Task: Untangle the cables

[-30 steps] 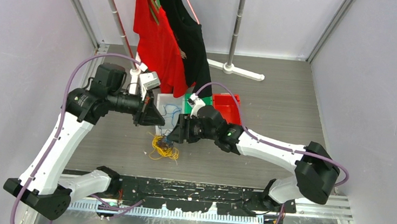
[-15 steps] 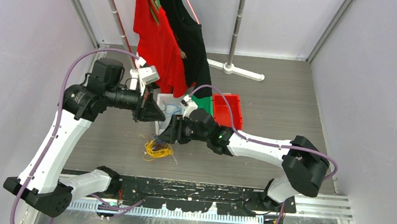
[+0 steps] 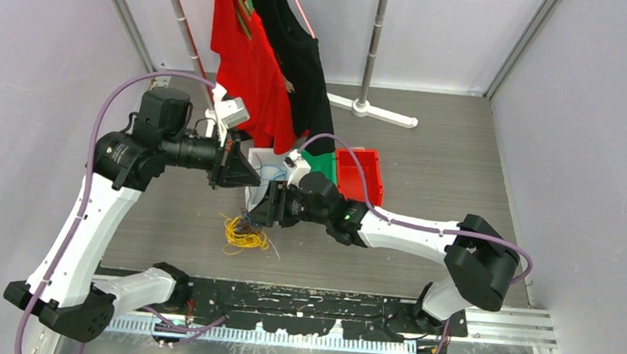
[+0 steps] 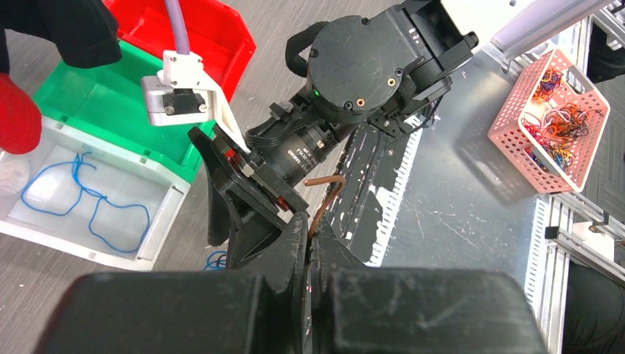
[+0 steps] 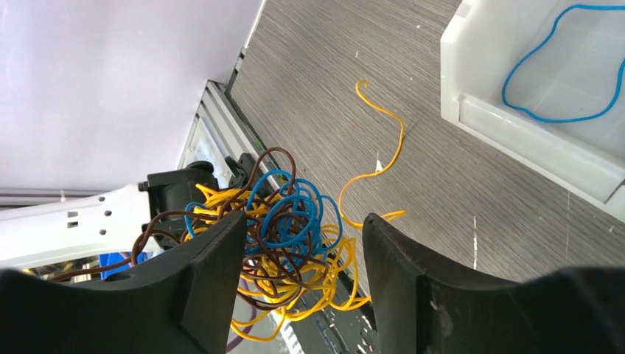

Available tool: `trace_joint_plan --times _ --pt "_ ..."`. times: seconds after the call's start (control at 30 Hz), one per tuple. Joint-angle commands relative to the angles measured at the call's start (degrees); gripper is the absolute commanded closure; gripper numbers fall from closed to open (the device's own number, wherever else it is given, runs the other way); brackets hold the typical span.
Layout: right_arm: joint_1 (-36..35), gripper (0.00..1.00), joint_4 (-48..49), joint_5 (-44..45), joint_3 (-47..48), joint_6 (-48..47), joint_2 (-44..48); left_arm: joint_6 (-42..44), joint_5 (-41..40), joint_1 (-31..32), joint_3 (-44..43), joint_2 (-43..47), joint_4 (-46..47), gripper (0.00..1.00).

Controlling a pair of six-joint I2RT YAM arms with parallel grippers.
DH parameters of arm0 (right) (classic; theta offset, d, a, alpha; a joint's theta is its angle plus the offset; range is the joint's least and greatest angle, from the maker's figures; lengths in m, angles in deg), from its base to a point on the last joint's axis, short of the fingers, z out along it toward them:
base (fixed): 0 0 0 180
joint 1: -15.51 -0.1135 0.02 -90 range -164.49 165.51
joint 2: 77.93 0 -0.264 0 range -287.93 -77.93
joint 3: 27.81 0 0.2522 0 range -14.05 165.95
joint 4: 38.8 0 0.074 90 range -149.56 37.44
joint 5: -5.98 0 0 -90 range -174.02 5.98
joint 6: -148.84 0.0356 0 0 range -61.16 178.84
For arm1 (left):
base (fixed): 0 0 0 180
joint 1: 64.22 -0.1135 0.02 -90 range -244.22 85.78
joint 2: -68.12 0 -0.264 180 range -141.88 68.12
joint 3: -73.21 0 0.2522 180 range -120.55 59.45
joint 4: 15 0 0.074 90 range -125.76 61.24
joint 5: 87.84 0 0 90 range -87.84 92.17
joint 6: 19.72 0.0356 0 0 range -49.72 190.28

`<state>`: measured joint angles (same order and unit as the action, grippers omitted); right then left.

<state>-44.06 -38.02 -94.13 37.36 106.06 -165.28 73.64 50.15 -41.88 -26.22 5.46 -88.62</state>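
Two arms meet over the table (image 3: 446,189). The right arm (image 3: 408,228) reaches further left than a second ago, with its elbow drawn in from the right wall, while the left arm (image 3: 87,226) has pulled slightly up and left. Over the last half second neither has shifted much. Three bins sit mid-table where they were: white (image 5: 531,144), green (image 4: 125,88) and red (image 4: 221,37). The cables (image 3: 243,233) hang as a yellow, blue and brown bunch above the table just in front of the white bin. They have moved a little to the left since a second ago, and the bunch looks about as tangled as before. The right gripper (image 5: 304,225) is beside them, its fingers (image 5: 210,280) spread wide with the bunch between them. Strands touch the left finger, though whether the fingers press on anything is hard to say from this angle. The left gripper (image 3: 250,176) hangs above and just left of the right one. Its fingers (image 4: 291,243) are closed tight, with a brown cable (image 4: 333,188) curling out from the seam between them. A blue cable (image 5: 507,87) lies alone in the white bin. A yellow strand (image 5: 402,133) sticks out from the bunch to the left.
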Motion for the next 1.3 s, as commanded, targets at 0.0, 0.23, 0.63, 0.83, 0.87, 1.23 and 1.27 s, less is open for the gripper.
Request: trace_joint_plan --times 0.0,0.23,0.63,0.83,0.87,1.23,1.27 --pt "-0.58 0.34 6.6 -0.31 0.72 0.68 -0.69 -0.85 0.89 -0.28 -3.05 0.4 1.87 1.0" --pt "-2.23 0.29 8.87 -1.39 1.96 -3.26 -1.22 0.71 -1.52 -0.29 -1.32 -0.2 2.56 1.0" --pt "-3.1 0.42 2.26 3.39 3.01 -6.39 -5.34 -4.33 4.0 -0.29 -4.35 0.65 4.77 1.0" --pt "-3.11 0.49 0.56 7.39 -1.22 -5.52 -4.05 -6.29 4.88 -0.29 -10.38 0.45 4.1 1.0" --pt "-3.1 0.5 0.31 7.93 -1.74 -5.27 -3.71 -6.13 4.75 -0.29 -11.54 0.39 3.78 1.0" --pt "-3.1 0.59 -0.57 12.56 -9.75 -3.57 5.13 -1.85 2.26 -0.29 -21.67 -0.63 -3.03 1.0" --pt "-3.09 0.6 -0.71 12.5 -10.1 -3.68 5.79 -1.67 2.16 -0.29 -21.74 -0.44 -3.08 1.0"
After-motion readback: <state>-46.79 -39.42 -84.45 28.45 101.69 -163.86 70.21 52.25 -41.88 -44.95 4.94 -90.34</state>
